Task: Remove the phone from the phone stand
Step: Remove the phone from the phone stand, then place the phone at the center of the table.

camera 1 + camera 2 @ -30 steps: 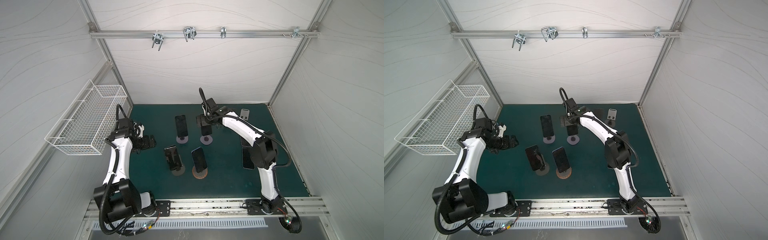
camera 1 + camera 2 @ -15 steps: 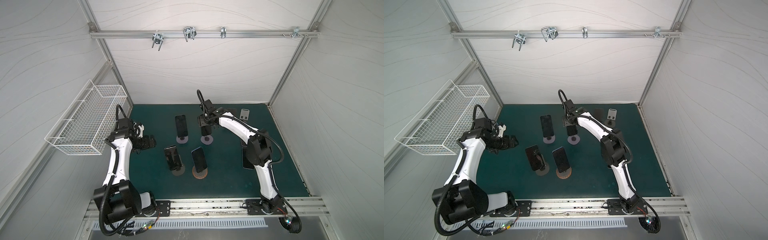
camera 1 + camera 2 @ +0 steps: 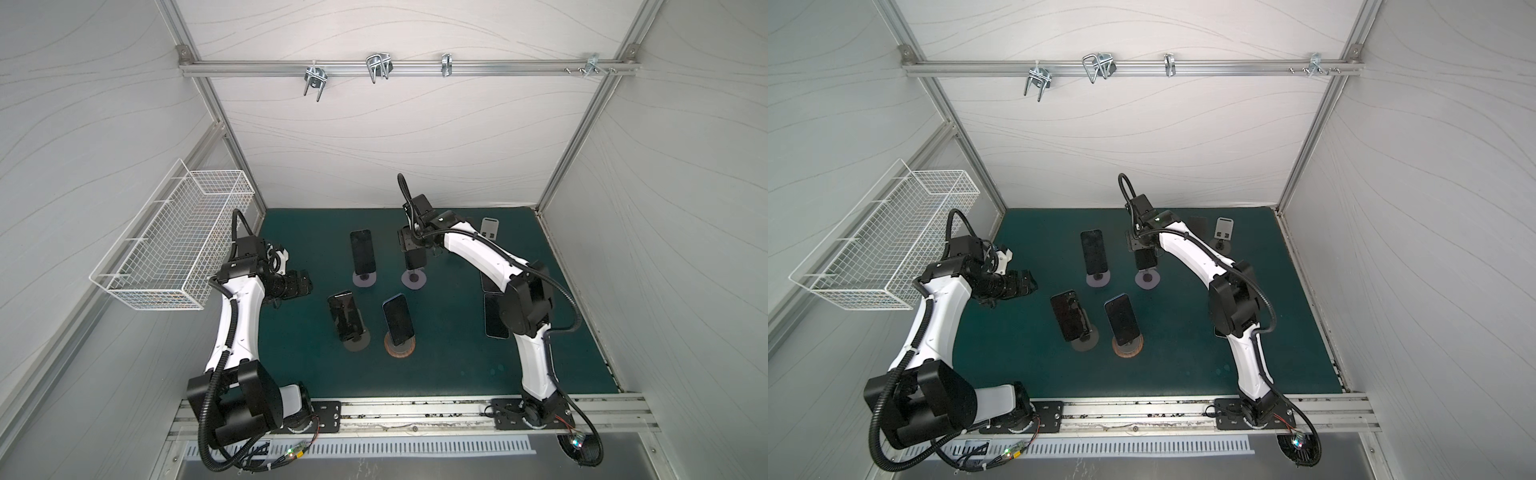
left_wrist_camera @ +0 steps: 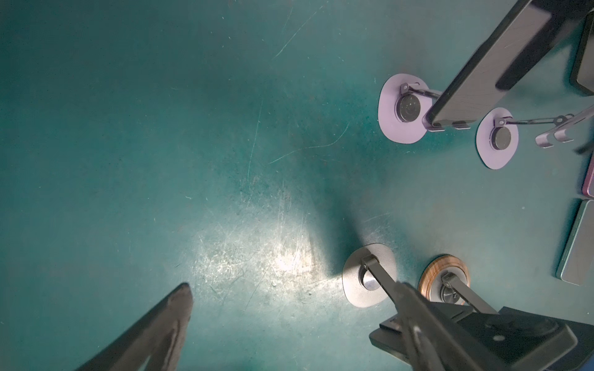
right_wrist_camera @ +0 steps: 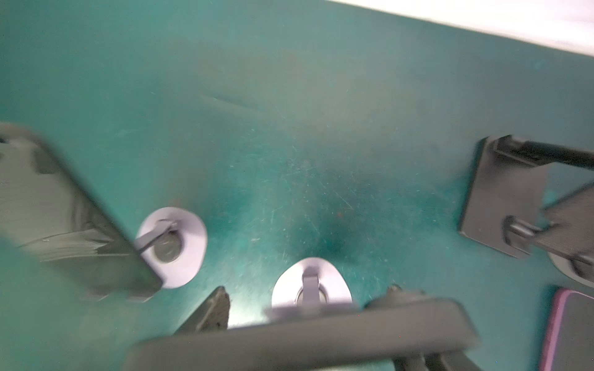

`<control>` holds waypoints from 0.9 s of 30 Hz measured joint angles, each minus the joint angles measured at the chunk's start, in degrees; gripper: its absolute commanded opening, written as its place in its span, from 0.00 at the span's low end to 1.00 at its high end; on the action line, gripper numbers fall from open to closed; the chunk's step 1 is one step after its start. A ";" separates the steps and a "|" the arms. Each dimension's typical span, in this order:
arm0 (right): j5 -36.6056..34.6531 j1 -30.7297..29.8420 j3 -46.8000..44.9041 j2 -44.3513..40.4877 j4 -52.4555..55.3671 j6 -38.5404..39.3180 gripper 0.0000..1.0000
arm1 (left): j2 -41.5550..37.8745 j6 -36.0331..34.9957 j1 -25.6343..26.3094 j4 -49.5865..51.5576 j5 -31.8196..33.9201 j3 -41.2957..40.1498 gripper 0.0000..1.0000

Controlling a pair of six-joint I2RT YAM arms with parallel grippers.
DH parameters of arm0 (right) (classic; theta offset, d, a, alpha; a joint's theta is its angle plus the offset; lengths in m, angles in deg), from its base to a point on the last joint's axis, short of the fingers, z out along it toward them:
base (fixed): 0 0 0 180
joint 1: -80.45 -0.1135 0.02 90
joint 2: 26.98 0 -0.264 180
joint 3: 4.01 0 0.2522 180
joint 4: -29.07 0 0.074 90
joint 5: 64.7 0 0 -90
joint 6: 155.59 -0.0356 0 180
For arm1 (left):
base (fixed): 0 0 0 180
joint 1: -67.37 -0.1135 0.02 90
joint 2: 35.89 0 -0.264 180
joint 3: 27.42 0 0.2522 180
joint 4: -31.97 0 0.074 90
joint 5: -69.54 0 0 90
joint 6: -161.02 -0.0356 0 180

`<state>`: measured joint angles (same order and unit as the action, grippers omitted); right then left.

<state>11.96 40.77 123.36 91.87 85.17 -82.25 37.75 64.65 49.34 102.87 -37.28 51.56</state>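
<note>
A dark phone (image 3: 414, 261) (image 3: 1146, 262) hangs upright over the back-right lilac phone stand (image 3: 414, 280) (image 3: 1148, 279), and my right gripper (image 3: 411, 247) (image 3: 1144, 247) is shut on its upper part. In the right wrist view the phone's edge (image 5: 305, 347) runs across between the two fingers, with the stand's base (image 5: 310, 282) just beyond it. The left wrist view shows that stand's (image 4: 496, 141) hooks bare. My left gripper (image 3: 297, 282) (image 4: 289, 321) stands open over the mat at the left, holding nothing.
Three other phones rest on stands: lilac (image 3: 362, 253), grey (image 3: 343, 313) and wood-based (image 3: 399, 318). A phone lies flat (image 3: 496, 316) under the right arm. An empty stand (image 3: 489, 228) is at the back right. A wire basket (image 3: 178, 245) hangs on the left wall.
My right gripper has gone from wide open to shut on the phone, and its arm has drawn slightly back and left. The left arm has not moved.
</note>
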 measured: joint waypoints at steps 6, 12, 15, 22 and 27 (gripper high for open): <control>0.52 0.61 -1.62 -9.70 1.64 0.15 0.65 | 0.00 0.00 0.02 0.00 -0.13 0.00 0.99; 1.81 5.49 -13.86 -22.49 1.79 -0.72 0.64 | 0.00 0.00 0.02 -0.02 -0.42 0.00 0.99; 1.90 9.07 -21.24 -27.15 1.79 -1.53 0.64 | 0.00 0.00 0.00 -0.02 -0.61 0.00 0.99; 2.69 14.82 -35.04 -30.64 1.27 -3.63 0.64 | 0.00 0.00 0.00 0.00 -0.81 0.00 0.99; 3.21 15.04 -37.99 -29.11 0.35 -4.79 0.64 | 0.00 0.02 0.00 0.00 -0.81 0.00 0.99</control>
<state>15.17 55.80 85.37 62.76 85.52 -87.04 37.75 64.67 49.34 102.87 -38.08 51.56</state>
